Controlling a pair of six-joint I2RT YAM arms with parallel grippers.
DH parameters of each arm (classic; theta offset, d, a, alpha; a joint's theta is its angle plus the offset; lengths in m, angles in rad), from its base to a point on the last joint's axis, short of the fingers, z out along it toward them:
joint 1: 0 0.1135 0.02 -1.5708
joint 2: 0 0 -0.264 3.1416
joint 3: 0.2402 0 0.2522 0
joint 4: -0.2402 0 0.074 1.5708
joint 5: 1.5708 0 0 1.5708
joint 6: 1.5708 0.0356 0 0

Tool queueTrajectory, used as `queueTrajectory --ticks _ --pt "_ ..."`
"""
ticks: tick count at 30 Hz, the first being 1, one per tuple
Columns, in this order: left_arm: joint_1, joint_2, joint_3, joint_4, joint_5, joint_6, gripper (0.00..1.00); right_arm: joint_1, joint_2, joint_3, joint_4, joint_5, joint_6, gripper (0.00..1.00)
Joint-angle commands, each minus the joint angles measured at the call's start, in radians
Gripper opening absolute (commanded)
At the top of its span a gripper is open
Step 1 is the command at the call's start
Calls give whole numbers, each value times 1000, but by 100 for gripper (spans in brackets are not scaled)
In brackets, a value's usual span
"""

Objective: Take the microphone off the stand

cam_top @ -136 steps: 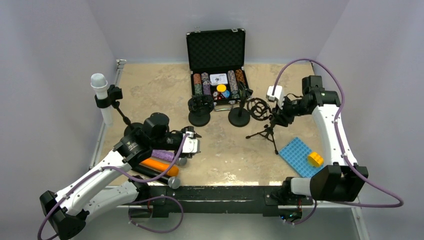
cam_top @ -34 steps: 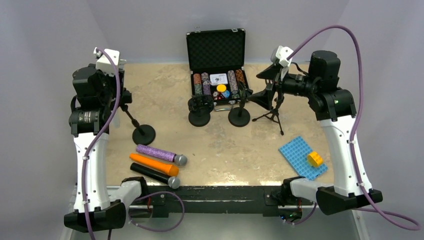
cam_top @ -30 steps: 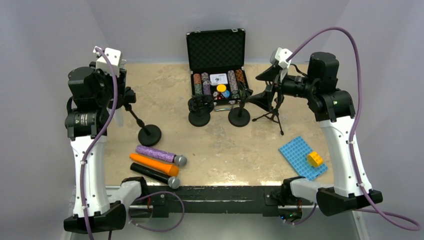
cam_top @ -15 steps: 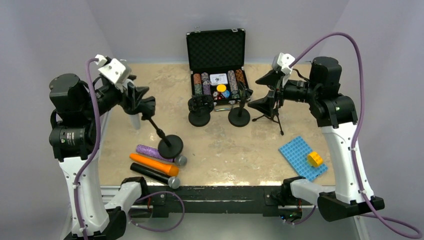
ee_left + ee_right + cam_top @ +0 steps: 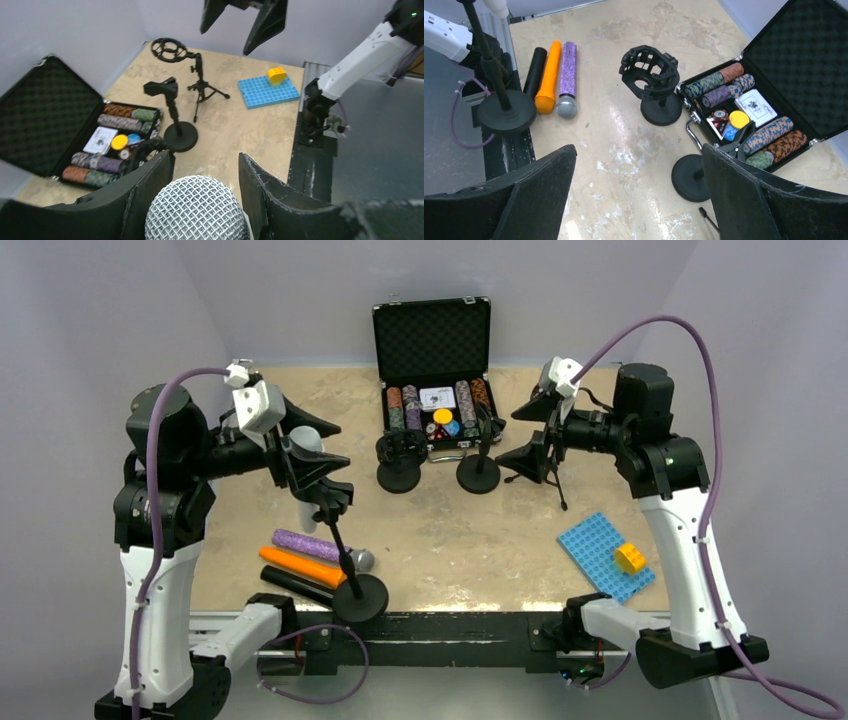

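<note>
A white microphone with a silver mesh head (image 5: 302, 444) sits in the black clip of its stand (image 5: 328, 492). My left gripper (image 5: 318, 448) is shut on the microphone just below the head and holds it up over the table's left half. In the left wrist view the mesh head (image 5: 196, 210) fills the gap between the fingers (image 5: 150, 190). The stand's pole slants down to its round base (image 5: 361, 598) by the near edge; I cannot tell whether the base touches anything. My right gripper (image 5: 527, 432) hangs wide open and holds nothing, well right of the stand. The right wrist view shows the base (image 5: 506, 111).
Purple (image 5: 305, 544), orange (image 5: 300, 565) and black (image 5: 300, 587) microphones lie at the front left beside the base. An open poker-chip case (image 5: 432, 340) stands at the back. Two round-base stands (image 5: 400, 475) (image 5: 478, 473) and a tripod (image 5: 545, 480) stand mid-table. A blue baseplate (image 5: 590, 545) lies right.
My left arm has swung the microphone and its stand rightward and toward the near edge, the base travelling from the left side to the front. My right gripper has opened much wider.
</note>
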Motion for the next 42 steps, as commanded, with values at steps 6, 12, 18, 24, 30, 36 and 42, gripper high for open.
queueTrajectory --ticks 6,12,18,24,30,36,42 --pt "-205 97 15 193 -17 -69 0 3 -55 -94 22 -23 162 99" --pt "-310 124 -41 309 -81 -104 0 3 -69 -85 -46 -23 101 98" --pt "-417 88 -175 480 -257 -95 0 4 -80 -108 -67 -28 48 95" --pt "-552 105 -225 533 -450 64 0 81 -99 -139 -41 13 -20 94" --pt "-607 127 -244 610 -562 136 0 183 -174 -270 178 -1 63 96" --pt "-619 167 -245 607 -632 86 0 250 -141 -297 315 24 116 96" --pt "-619 188 -254 614 -664 -28 0 260 -103 -277 336 10 131 95"
